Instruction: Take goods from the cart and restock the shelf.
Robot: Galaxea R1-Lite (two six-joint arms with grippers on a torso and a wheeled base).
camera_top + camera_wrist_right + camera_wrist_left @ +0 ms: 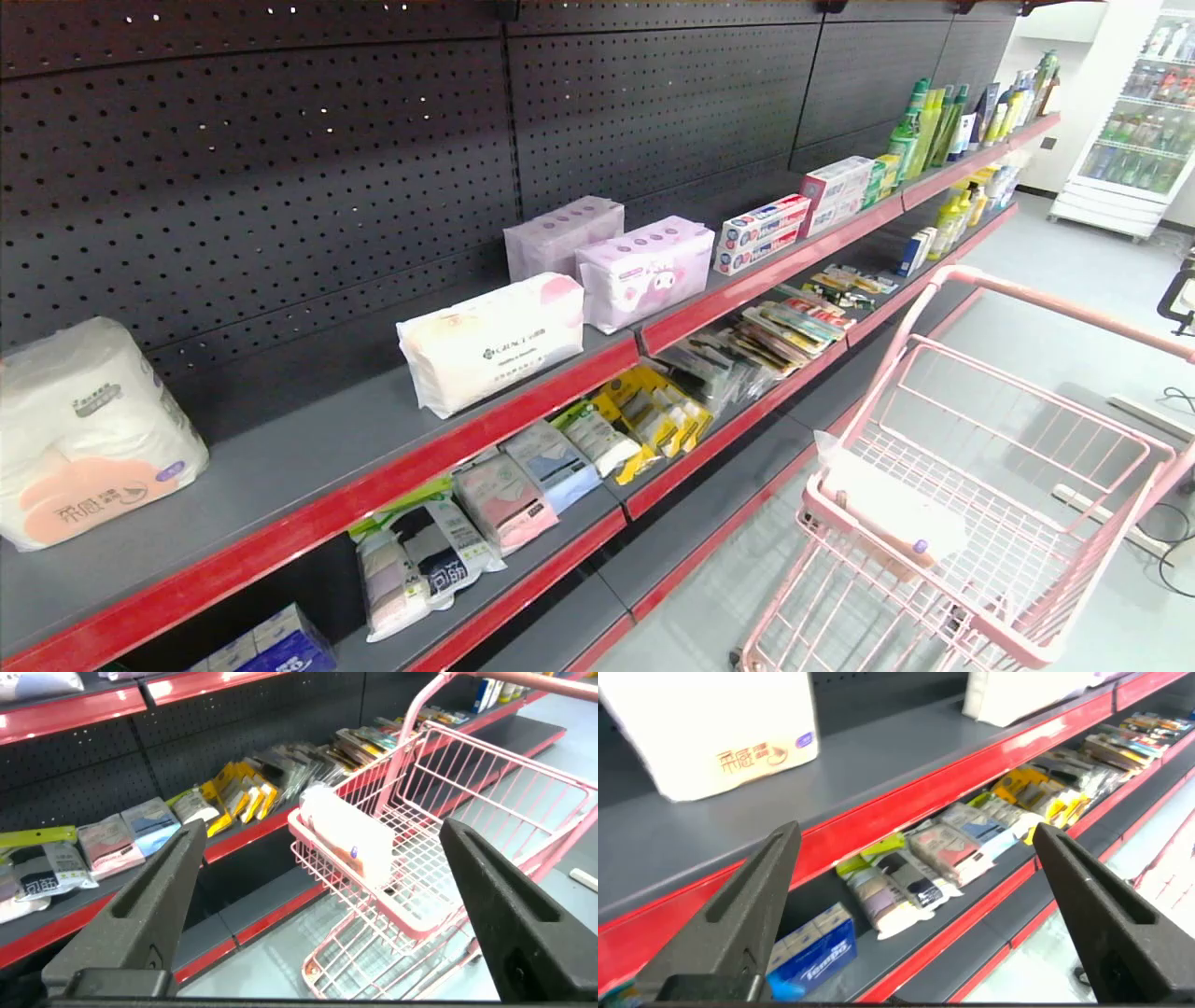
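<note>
A pink wire cart (1046, 303) stands on the floor at the right, in front of the shelf. A white wrapped pack with an orange-pink patch (887, 509) lies in the cart's raised basket. The top shelf (280, 457) with its red front edge carries a large roll pack (84, 429), a white tissue pack (490, 341) and two pink packs (644, 271). My left gripper (915, 835) is open and holds nothing; it hangs before the shelf edge, below the roll pack (719, 723). My right gripper (325, 829) is open and holds nothing short of the cart (523, 751), with the white pack (348, 840) ahead of it.
The lower shelf holds small bagged goods (504, 499), yellow packets (653, 411) and flat cards (794, 327). Toothpaste boxes (761, 233) and bottles (934, 121) stand farther right. A glass-door cooler (1134, 112) is at the back right. Cables (1172, 551) lie on the floor beside the cart.
</note>
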